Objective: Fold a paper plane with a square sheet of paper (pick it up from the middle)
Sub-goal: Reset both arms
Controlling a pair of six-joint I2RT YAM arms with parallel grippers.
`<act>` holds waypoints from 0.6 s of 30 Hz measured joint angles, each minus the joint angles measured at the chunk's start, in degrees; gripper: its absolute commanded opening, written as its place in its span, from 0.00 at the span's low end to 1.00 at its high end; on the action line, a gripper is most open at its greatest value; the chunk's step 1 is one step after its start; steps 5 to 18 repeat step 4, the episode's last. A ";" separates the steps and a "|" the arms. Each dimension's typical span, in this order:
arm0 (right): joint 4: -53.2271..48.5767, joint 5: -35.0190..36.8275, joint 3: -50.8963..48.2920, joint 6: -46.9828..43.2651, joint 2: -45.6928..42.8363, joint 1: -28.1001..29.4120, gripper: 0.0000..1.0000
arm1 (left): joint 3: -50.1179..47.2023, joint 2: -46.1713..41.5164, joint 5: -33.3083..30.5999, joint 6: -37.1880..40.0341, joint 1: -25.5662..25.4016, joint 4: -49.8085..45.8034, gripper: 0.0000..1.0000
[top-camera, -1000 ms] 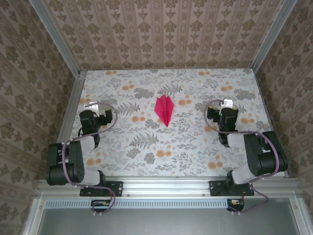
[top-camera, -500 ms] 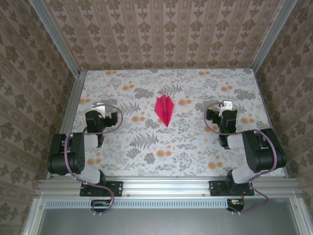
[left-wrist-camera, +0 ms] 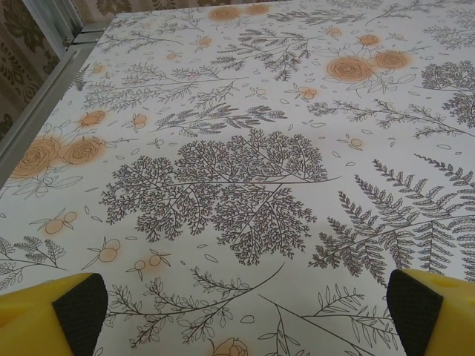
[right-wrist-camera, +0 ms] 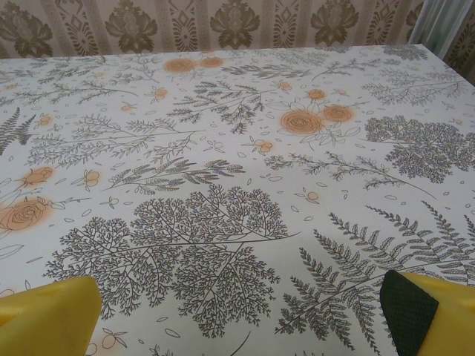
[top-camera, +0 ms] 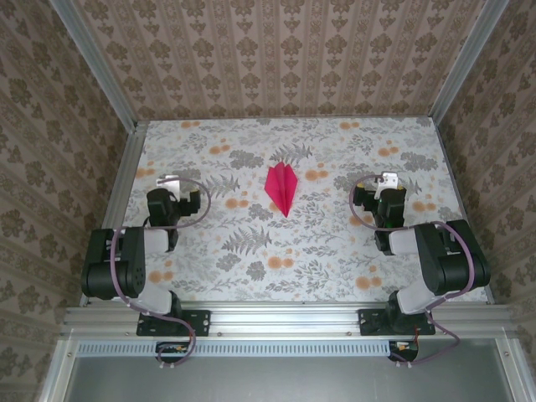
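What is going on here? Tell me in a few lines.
A magenta paper plane lies flat in the middle of the flowered table, its pointed tip toward the arm bases. Nothing is handling it right now. The left gripper and the right gripper are both open and empty, each over bare tablecloth on its own side, well apart from the plane. The folding looks done.
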 measured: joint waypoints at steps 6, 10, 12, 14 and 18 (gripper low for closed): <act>0.02 0.00 0.00 0.00 0.00 0.00 1.00 | 0.02 0.00 -0.02 0.00 0.00 0.00 1.00; 0.02 0.00 0.00 0.00 0.00 0.00 1.00 | 0.02 0.00 -0.02 0.00 0.00 0.00 1.00; 0.02 0.00 0.00 0.00 0.00 0.00 1.00 | 0.02 0.00 -0.02 0.00 0.00 0.00 1.00; 0.02 0.00 0.00 0.00 0.00 0.00 1.00 | 0.02 0.00 -0.02 0.00 0.00 0.00 1.00; 0.02 0.00 0.00 0.00 0.00 0.00 1.00 | 0.02 0.00 -0.02 0.00 0.00 0.00 1.00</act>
